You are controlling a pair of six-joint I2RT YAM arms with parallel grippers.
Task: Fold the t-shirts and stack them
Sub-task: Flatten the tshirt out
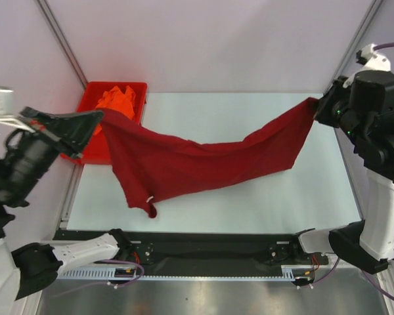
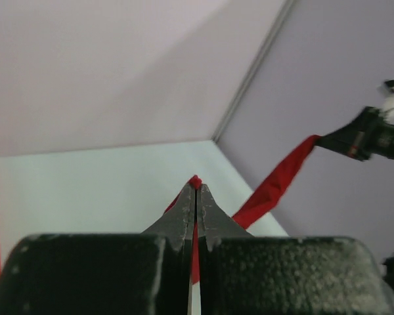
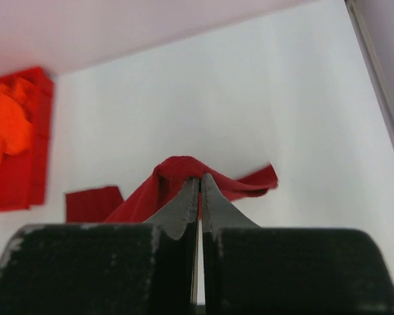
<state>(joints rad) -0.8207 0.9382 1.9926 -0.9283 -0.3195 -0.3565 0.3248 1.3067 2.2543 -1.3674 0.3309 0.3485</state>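
maroon t-shirt (image 1: 197,161): soft dark-red cloth, held up as a sagging band over the table, running from its far left corner to its right edge; one pointed corner hangs toward the near left.
white spot (image 1: 148,197): sits near that hanging corner, too small to read.
orange t-shirt (image 1: 115,102): bright cloth, crumpled in a heap inside the bin.
left gripper (image 1: 100,117): dark jaws pressed together on the maroon t-shirt's left end, red cloth showing between the tips.
right gripper (image 1: 317,105): jaws closed tight on its right end, cloth bunched over them.
bin (image 1: 139,88): rigid red plastic, rectangular, at the table's far left corner.
table (image 1: 249,197): pale, smooth, matte top.
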